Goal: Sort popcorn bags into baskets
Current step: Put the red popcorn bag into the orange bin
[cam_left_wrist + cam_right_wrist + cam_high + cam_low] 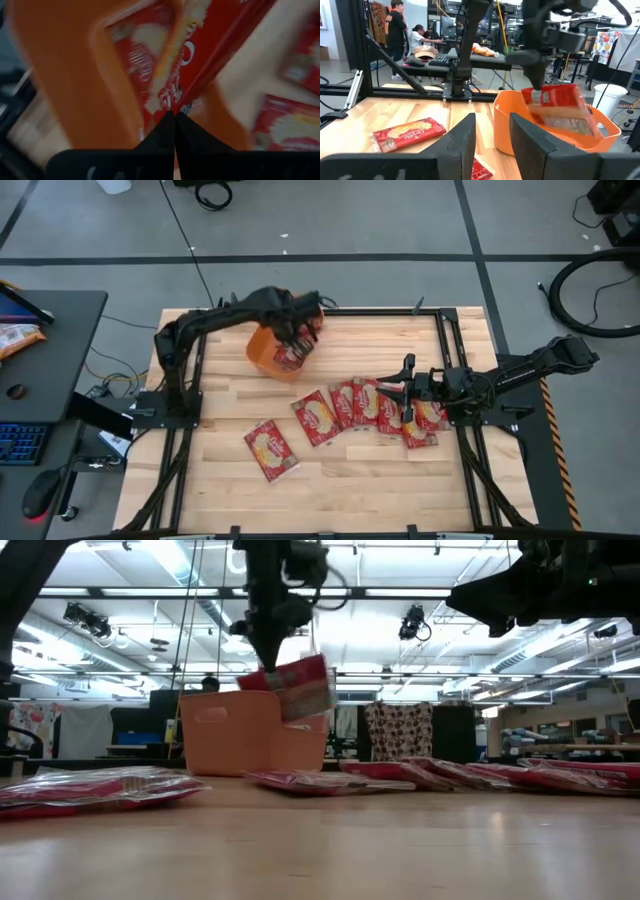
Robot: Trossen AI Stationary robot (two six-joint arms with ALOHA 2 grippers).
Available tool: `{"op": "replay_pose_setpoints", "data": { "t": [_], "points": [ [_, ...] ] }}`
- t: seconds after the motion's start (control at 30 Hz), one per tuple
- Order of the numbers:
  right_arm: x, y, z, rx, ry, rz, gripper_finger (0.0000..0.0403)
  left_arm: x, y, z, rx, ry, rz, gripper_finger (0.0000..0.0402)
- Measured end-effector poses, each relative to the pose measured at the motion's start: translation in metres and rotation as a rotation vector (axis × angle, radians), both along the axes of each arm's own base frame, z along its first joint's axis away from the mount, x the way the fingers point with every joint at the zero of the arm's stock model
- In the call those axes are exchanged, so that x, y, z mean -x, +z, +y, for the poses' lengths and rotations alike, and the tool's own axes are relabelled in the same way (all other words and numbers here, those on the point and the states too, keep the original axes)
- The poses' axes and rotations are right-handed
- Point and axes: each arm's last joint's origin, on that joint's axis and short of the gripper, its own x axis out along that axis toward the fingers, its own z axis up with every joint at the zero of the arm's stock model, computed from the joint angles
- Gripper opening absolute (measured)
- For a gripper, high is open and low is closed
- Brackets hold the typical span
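A: While it hangs over the orange tub [262,350], the held bag [303,687] is pinched at its top edge by the left gripper [298,332], fingers closed on it.

B: Where are the others?

A: One bag [271,449] lies alone toward the near left of the table [350,490]. A row of bags [352,406] overlaps across the middle, running right.

B: And the right gripper [409,383]?

A: It hovers over the row's right end, fingers [465,142] narrowly apart, holding nothing.
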Motion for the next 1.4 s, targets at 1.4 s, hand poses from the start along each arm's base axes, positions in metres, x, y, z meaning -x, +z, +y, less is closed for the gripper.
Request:
{"op": "replay_pose_setpoints", "data": {
  "t": [1.4],
  "points": [
    [0.000, -0.001, 0.000, 0.004, 0.008, 0.009, 0.0123, -0.031, -0.055, -0.193, -0.096, -1.074, 0.187, 0.0139]
  ]
}}
